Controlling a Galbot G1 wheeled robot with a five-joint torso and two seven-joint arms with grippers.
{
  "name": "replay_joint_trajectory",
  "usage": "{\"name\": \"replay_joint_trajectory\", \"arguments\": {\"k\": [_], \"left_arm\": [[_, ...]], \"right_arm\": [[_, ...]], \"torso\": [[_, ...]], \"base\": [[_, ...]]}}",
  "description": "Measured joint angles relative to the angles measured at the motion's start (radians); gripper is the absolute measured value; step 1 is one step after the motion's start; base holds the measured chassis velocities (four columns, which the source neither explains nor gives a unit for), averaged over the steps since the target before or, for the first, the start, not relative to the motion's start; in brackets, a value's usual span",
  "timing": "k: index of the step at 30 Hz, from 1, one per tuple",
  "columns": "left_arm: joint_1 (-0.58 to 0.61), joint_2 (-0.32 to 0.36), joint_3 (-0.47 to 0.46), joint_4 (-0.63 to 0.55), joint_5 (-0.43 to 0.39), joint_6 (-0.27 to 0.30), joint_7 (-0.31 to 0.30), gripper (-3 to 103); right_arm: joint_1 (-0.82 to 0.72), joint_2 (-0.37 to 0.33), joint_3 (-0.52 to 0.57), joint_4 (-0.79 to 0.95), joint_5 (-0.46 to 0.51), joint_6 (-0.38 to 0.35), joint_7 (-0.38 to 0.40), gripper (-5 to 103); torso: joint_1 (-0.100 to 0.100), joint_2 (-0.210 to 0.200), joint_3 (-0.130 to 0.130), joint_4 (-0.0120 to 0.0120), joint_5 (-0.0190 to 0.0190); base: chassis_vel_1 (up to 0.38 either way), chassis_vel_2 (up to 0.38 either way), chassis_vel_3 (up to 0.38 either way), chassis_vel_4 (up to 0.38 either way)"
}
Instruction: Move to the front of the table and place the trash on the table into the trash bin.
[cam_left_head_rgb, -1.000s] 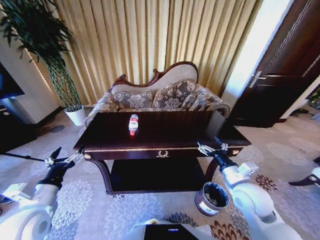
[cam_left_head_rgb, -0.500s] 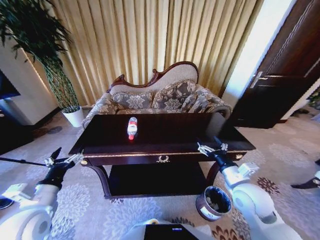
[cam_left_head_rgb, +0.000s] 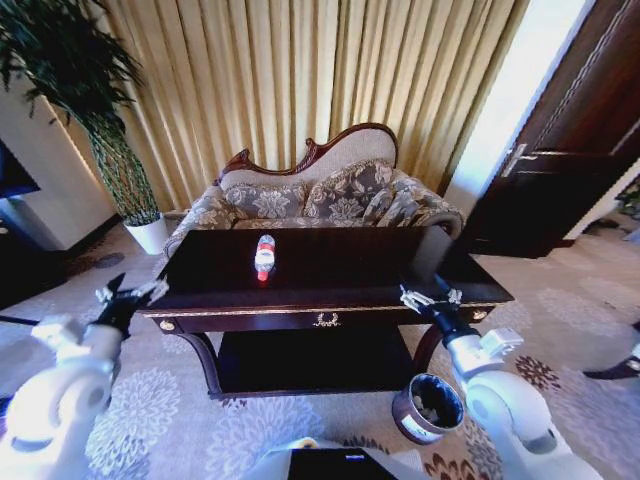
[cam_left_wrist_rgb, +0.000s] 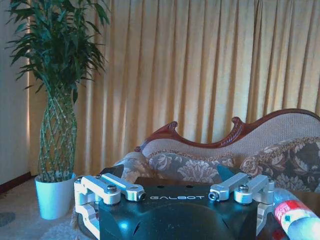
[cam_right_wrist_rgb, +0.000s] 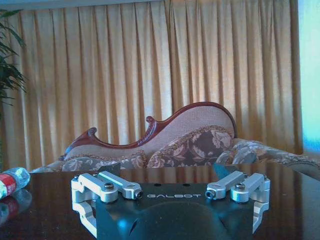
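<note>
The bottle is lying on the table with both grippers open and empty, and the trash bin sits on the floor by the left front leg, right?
Not quite. The head view shows the trash bin by the right front leg. The bottle does lie on the table, with the left gripper and right gripper open and empty.

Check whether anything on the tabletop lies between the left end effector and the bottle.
Nothing visible does. The left end effector hovers open at the table's left front corner, and the bottle lies left of the middle of the bare dark top. Only glossy tabletop separates them.
</note>
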Motion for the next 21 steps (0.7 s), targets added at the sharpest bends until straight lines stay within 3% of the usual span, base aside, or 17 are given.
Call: {"name": "replay_joint_trajectory", "arguments": {"k": [1, 4, 5, 7, 10, 16, 21], "left_arm": [[0.0, 0.0, 0.0, 0.0, 0.0, 0.0, 0.0, 100], [-0.113, 0.049, 0.114, 0.066, -0.018, 0.013, -0.065, 100], [-0.113, 0.049, 0.114, 0.066, -0.018, 0.013, -0.065, 100], [-0.217, 0.069, 0.222, 0.141, -0.026, 0.016, -0.095, 100], [-0.298, 0.073, 0.293, 0.191, -0.026, 0.016, -0.109, 100], [-0.491, 0.039, 0.482, 0.291, -0.025, 0.016, -0.141, 100], [-0.571, -0.004, 0.6, 0.335, -0.023, 0.028, -0.152, 100]], "right_arm": [[0.0, 0.0, 0.0, 0.0, 0.0, 0.0, 0.0, 100], [-0.006, 0.001, 0.011, 0.001, -0.002, 0.001, 0.012, 100], [-0.006, 0.001, 0.011, 0.001, -0.002, 0.001, 0.012, 100], [-0.007, 0.003, 0.017, -0.007, -0.003, 0.002, 0.017, 100], [-0.004, 0.004, 0.019, -0.016, -0.003, 0.003, 0.019, 100], [0.021, -0.001, 0.019, -0.056, -0.006, 0.003, 0.027, 100], [0.037, -0.001, 0.019, -0.088, -0.007, 0.003, 0.034, 100]], "torso": [[0.0, 0.0, 0.0, 0.0, 0.0], [0.0, 0.0, 0.0, 0.0006, 0.0001], [0.0, 0.0, 0.0, 0.0006, 0.0001], [0.0, 0.0, 0.0, 0.0004, -0.0003], [0.0, 0.0, 0.0, 0.0001, -0.0001], [0.0, 0.0, 0.0, 0.0002, 0.0002], [0.0, 0.0, 0.0, 0.0003, 0.0003]], "base": [[0.0, 0.0, 0.0, 0.0], [0.0, 0.0, 0.0, 0.0], [0.0, 0.0, 0.0, 0.0], [0.0, 0.0, 0.0, 0.0], [0.0, 0.0, 0.0, 0.0], [0.0, 0.0, 0.0, 0.0], [0.0, 0.0, 0.0, 0.0]]}}
